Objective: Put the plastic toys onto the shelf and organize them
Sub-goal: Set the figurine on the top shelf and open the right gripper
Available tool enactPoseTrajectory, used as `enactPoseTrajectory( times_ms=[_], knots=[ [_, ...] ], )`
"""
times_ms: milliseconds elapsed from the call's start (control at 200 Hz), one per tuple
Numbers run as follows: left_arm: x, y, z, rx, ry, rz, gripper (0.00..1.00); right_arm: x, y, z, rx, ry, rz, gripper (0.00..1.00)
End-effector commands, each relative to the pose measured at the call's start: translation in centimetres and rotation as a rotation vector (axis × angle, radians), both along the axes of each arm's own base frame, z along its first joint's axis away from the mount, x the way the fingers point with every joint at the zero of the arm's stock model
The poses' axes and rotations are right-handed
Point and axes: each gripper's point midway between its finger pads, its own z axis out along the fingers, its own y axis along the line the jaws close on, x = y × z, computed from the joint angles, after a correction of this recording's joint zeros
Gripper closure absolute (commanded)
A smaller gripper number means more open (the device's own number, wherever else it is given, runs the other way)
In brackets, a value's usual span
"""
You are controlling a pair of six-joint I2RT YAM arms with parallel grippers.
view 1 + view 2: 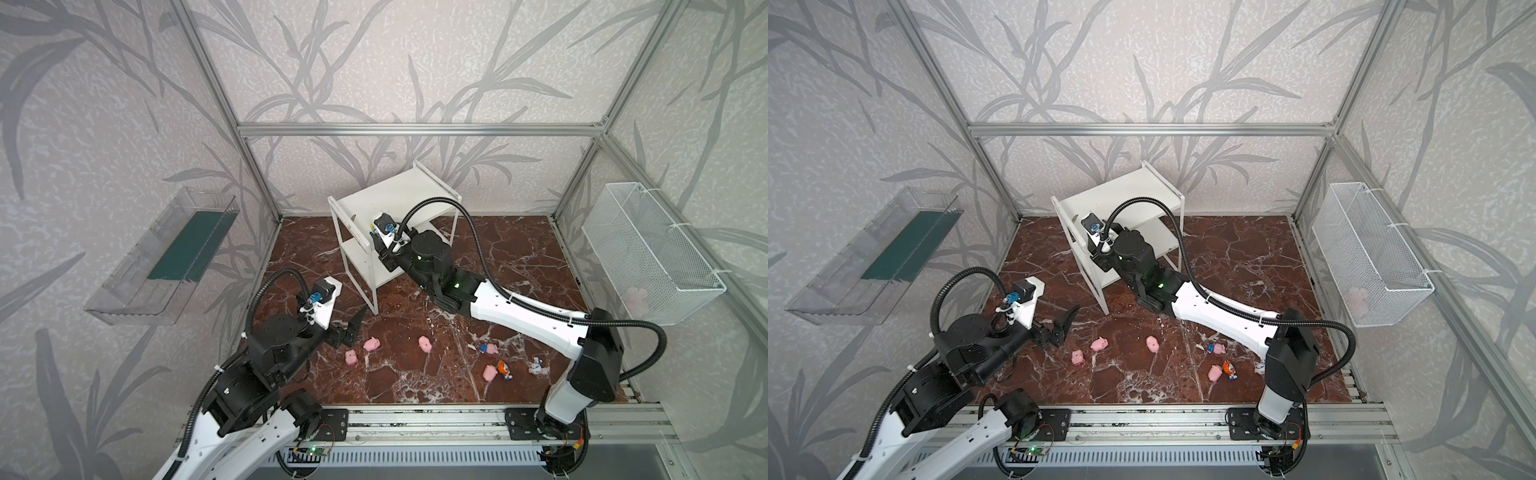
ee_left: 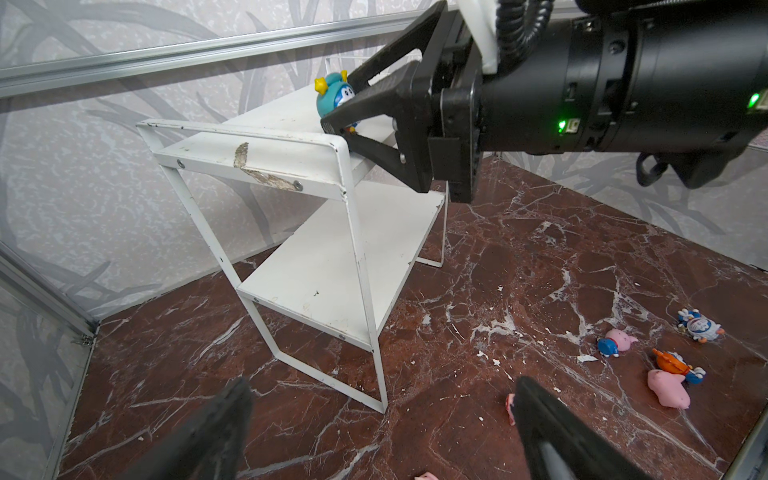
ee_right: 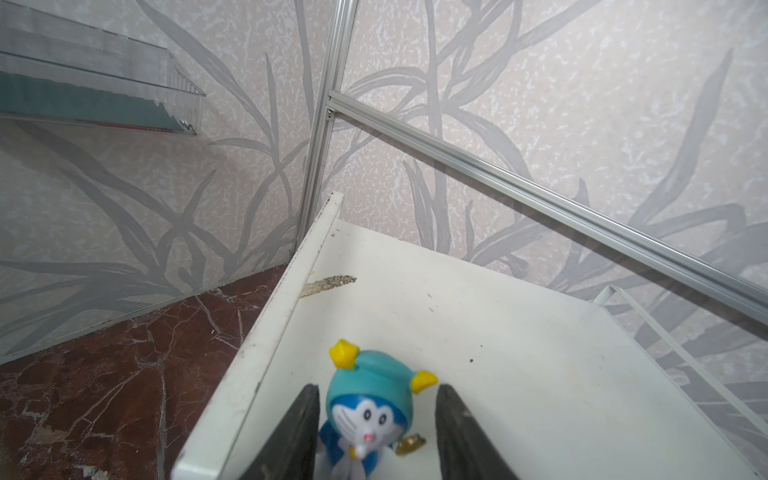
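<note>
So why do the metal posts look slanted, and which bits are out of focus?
In both top views the aluminium frame posts splay outward, likely a wide-lens effect; in a top view the pale pink lump behind the wire-mesh basket is smeared; in the left wrist view the left gripper is blurred, while the white shelf is sharp.

In both top views the right arm (image 1: 519, 311) lies slantwise from lower right up to the shelf (image 1: 374, 199), barring that side — the floor (image 1: 519, 249) at right centre, above the arm, lies open. Along the lower strip pink pigs (image 1: 372, 344) and figurines (image 1: 503, 369) dot the way (with gaps between), while the shelf's lower board (image 2: 332, 266) is bare and its top is open beyond the teal-hatted figurine (image 3: 370, 399).
</note>
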Motion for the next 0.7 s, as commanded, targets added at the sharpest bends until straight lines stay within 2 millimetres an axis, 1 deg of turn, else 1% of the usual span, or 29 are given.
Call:
enactPoseTrajectory(
  times_ms=[0,100,215,320,435,490,570,625,695],
  knots=[
    [0.0,0.1,-0.1,0.012,-0.014,0.001,0.01,-0.3,-0.2,1.5,0.032,-0.023,-0.01,0.5],
    [0.0,0.1,-0.2,0.013,-0.012,0.002,0.01,-0.5,-0.7,2.0,0.04,-0.032,-0.012,0.48],
    [0.0,0.1,-0.3,0.017,-0.009,0.001,0.01,-1.4,-1.7,2.9,0.053,-0.044,-0.001,0.43],
    [0.2,0.0,-0.6,0.025,-0.001,0.001,0.01,-2.6,-3.4,3.9,0.063,-0.051,0.003,0.37],
    [0.3,-0.3,-0.9,0.036,0.009,-0.007,0.01,-4.4,-6.1,4.6,0.062,-0.043,0.007,0.32],
    [0.3,-0.5,-1.1,0.042,0.017,-0.014,0.01,-5.2,-7.6,4.3,0.05,-0.02,-0.001,0.29],
    [0.4,-0.8,-1.5,0.052,0.031,-0.027,0.01,-6.2,-9.8,3.2,0.013,0.039,-0.027,0.28],
    [0.4,-1.1,-1.7,0.057,0.037,-0.041,0.01,-6.9,-11.5,2.2,-0.015,0.088,-0.051,0.27],
    [0.4,-1.6,-2.2,0.062,0.05,-0.064,0.01,-7.7,-14.0,0.4,-0.046,0.168,-0.104,0.27]
  ],
)
